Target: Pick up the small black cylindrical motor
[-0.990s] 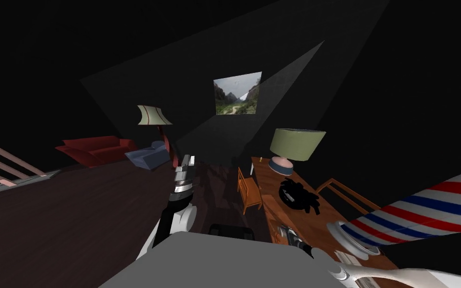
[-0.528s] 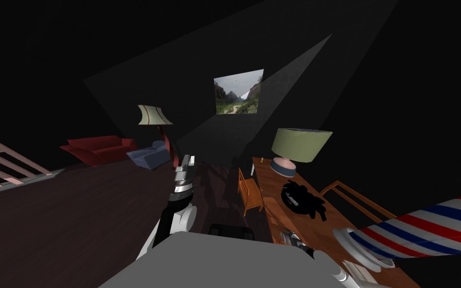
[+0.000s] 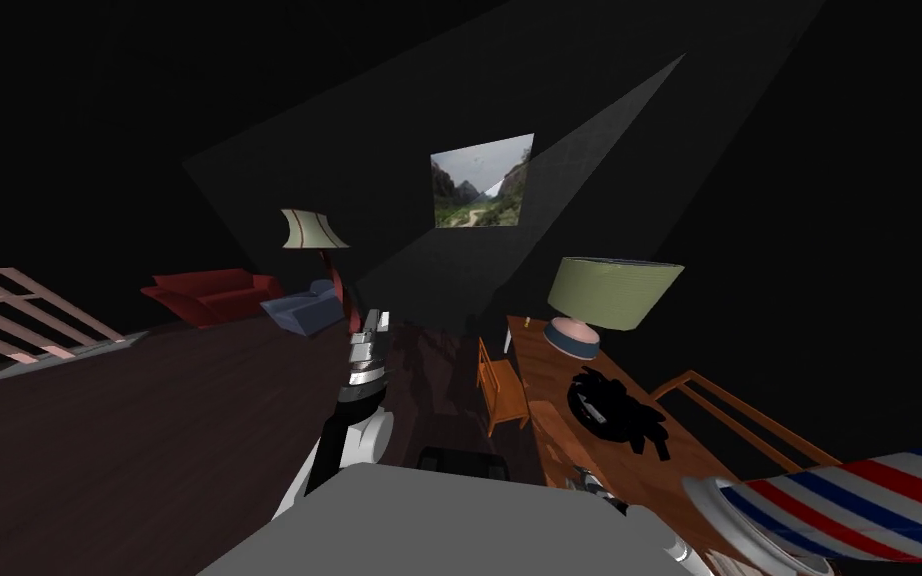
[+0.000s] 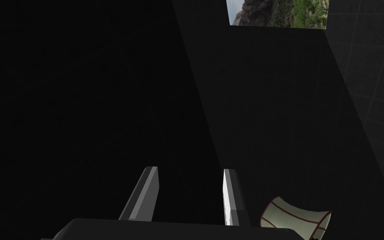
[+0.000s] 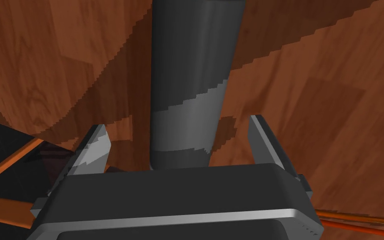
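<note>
A dark grey cylinder, the motor (image 5: 191,83), lies on the brown wooden table (image 5: 332,104) and runs straight out from my right gripper (image 5: 178,125). That gripper is open, its two fingers standing either side of the motor's near end with a gap on each side. In the head view the right gripper (image 3: 587,483) sits low at the near end of the table (image 3: 549,390). My left gripper (image 3: 373,326) is raised ahead of my chest, away from the table, and it is open (image 4: 190,170) with nothing between its fingers.
On the table stand a lamp with a green shade (image 3: 614,292) and a black object (image 3: 614,405). A striped red, white and blue thing (image 3: 849,500) lies at the near right. An orange chair (image 3: 499,385) stands left of the table. A red sofa (image 3: 211,293) is far left.
The whole head view has swung: the table, lamp and striped thing slid right and down, the sofa moved right. My right forearm has left the bottom right corner. The left arm holds still.
</note>
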Motion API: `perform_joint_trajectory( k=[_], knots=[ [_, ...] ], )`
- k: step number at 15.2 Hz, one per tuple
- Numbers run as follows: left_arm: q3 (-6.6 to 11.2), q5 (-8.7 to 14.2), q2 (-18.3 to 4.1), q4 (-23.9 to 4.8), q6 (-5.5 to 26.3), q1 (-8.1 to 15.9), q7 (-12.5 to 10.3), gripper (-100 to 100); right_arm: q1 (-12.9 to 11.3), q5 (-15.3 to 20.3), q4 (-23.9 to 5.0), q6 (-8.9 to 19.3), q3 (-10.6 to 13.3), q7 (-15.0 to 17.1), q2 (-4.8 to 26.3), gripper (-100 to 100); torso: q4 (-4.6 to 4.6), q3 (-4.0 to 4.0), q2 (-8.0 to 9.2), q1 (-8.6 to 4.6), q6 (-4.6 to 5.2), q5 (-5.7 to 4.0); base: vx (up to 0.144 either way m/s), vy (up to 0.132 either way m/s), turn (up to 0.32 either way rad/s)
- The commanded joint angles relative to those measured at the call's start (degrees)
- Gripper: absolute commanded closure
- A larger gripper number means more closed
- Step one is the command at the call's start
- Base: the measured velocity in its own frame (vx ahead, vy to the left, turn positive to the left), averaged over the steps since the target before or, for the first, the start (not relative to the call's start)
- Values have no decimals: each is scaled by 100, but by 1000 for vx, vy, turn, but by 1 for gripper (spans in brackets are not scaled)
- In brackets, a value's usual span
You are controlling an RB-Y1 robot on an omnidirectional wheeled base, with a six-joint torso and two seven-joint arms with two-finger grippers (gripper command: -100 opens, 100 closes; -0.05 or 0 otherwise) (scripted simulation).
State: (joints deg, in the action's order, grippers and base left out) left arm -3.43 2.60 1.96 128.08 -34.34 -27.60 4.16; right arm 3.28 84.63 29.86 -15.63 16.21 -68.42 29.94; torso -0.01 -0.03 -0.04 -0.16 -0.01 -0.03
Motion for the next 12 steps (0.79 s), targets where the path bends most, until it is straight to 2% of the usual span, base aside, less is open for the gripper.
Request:
perform_joint_trajectory(
  k=[1, 2, 3, 7, 8, 9, 12],
  knots=[
    [0, 0, 0, 0, 0, 0, 0, 0, 52, 140, 124, 126, 136, 286, -4, -100, 0, 0, 0, 0, 0, 0, -11, -63, 66],
    [0, 0, 0, 0, 0, 0, 0, 0, 52, 140, 124, 126, 136, 303, -4, -100, 1, 2, 4, -3, 2, -1, -18, -45, 5],
    [0, 0, 0, 0, 0, 0, 0, 0, 27, 154, 20, 293, 128, 322, -183, -100, 1, 4, 8, 0, 3, -1, -30, -63, 98],
    [1, 0, -1, 0, 0, 0, 0, 0, -7, 172, -118, 517, 117, 347, -422, -100, 2, 7, 11, -22, 1, -5, -22, -89, 132],
    [0, 0, 0, 0, 0, 0, 0, 0, 19, 216, -33, 446, 178, 386, -328, -100, 2, 7, 11, -5, 2, -4, -9, 8, 29],
    [0, 0, 0, 0, 0, 0, 0, 0, 31, 255, -4, 486, 220, 499, -329, 100, 2, 5, 8, 9, 2, -1, 0, 0, 0],
    [0, 0, 1, 0, 0, 0, 0, 0, 38, 247, -10, 484, 214, 515, -331, 100, 3, 1, -1, 11, -6, -1, -2, 0, -4]
  ],
)
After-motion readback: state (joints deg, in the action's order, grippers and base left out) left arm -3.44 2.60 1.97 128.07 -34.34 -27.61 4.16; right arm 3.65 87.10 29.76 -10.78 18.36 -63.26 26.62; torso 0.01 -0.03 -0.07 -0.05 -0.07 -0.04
